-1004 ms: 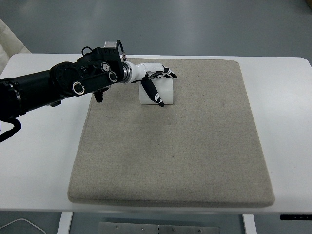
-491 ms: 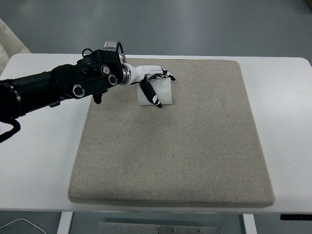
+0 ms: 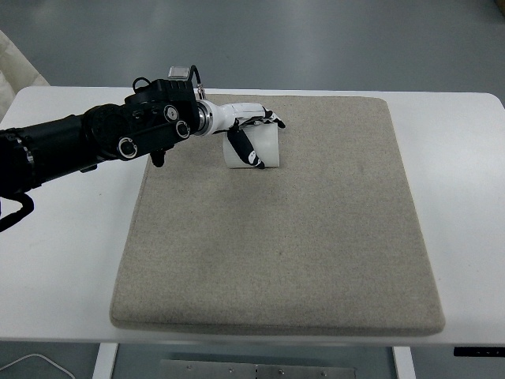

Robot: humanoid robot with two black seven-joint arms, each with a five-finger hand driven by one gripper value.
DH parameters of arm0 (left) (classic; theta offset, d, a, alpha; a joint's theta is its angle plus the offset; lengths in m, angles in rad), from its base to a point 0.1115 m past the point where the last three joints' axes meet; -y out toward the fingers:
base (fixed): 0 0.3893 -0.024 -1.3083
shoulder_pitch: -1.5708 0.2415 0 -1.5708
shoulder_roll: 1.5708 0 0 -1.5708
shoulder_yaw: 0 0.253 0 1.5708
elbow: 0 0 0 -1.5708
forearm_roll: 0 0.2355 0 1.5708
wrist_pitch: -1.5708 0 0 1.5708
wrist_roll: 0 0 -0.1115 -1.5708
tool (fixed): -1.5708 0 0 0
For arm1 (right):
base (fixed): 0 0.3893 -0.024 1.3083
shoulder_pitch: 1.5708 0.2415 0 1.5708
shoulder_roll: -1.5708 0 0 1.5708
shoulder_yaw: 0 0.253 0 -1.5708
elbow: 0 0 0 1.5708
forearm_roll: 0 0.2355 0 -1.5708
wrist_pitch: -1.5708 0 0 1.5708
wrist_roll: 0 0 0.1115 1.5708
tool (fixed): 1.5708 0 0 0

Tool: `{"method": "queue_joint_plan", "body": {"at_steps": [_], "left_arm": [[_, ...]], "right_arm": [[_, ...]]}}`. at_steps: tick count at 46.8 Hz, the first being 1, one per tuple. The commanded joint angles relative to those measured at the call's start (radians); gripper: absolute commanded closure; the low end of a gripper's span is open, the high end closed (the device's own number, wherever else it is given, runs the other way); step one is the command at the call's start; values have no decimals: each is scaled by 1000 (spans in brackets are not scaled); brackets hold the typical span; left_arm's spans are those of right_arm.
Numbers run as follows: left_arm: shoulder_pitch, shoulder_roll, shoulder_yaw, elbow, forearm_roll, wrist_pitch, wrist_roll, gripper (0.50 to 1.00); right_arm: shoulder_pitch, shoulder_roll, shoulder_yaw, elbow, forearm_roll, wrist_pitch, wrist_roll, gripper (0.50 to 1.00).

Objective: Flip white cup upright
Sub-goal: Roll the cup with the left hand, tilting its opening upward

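A white cup lies on its side on the beige mat near its far left part. My left hand reaches in from the left on a black arm and wraps the cup: fingers over its far top edge, thumb down its near side. The hand hides the cup's left part. I cannot tell which end of the cup is open.
The mat lies on a white table, whose bare margins run along the left and right sides. Grey floor lies beyond the far edge. A pale object shows at the far left corner.
The hand and cup shifted a little left and back; otherwise the grasp looks the same.
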Motion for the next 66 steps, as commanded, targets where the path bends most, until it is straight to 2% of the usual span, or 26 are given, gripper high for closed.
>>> {"method": "queue_joint_plan", "body": {"at_steps": [1,13,23,32,48,53,66], "left_arm": [[-2,5,-9,0,-10,1,-5,1000],[6,32,-177,-2,-15,-17,-33,1000],[93,52,-328,-2,-73,-80,-74,1000],[176,58,-420,2,-81,-100,-215,1000],[302,55,-439,6,-81,-97,-519,1000],[329,48,-439,52,-81,-93,-618,1000],[394,42,-441,138,-110,-93,-618,1000]], "right_arm": [[0,0,0,0,0,1,0,570],[0,0,0,0,0,-1,0,570],[0,0,0,0,0,-1,0,570],[0,0,0,0,-2,-1,-1,570],[0,0,-2,0,-2,-1,-1,570],[-2,0,-2,0,-2,-1,-1,570],[-6,0,-2,0,-2,-1,0,570]]}}
